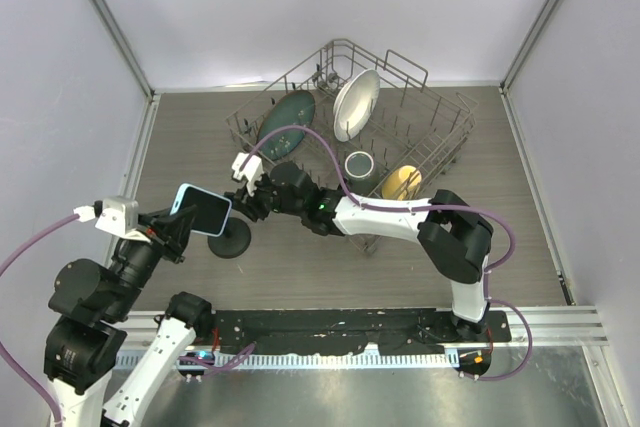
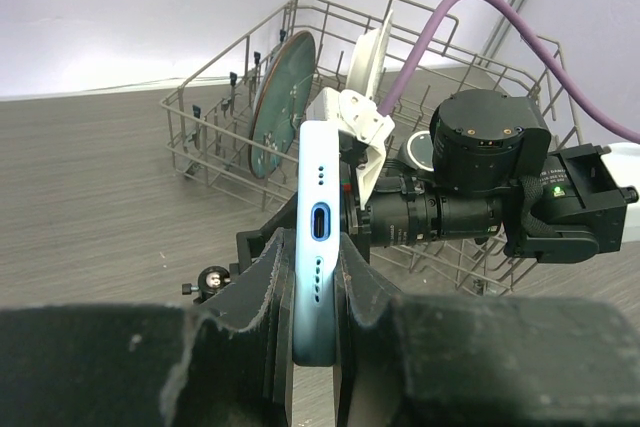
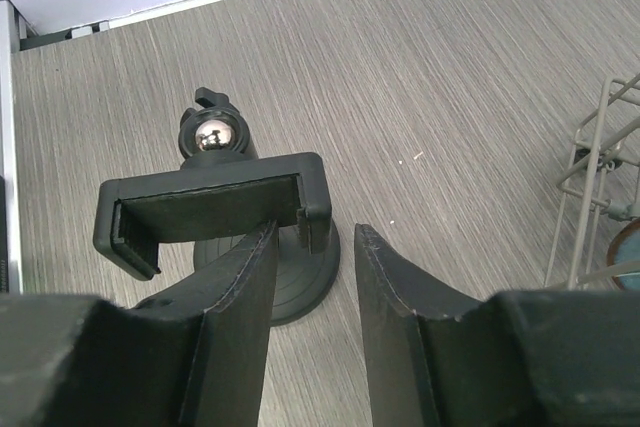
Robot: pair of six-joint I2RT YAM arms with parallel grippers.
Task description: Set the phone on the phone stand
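The grey wood-grain table (image 1: 520,207) carries a grey-brown wire dish rack (image 1: 440,132) at its far edge. Toward the near left corner, the left gripper (image 2: 316,257) clamps the light blue-cased smartphone with a glossy black screen (image 1: 203,210) by its faces. It holds it tilted in the air well above the small black phone stand with a round disc base (image 1: 230,240). The right gripper (image 3: 315,237), jaws narrowly apart, straddles one end of the stand's clamp cradle (image 3: 210,207). The step in hand looks like steadying the stand. Next, the smartphone needs lowering squarely into that cradle.
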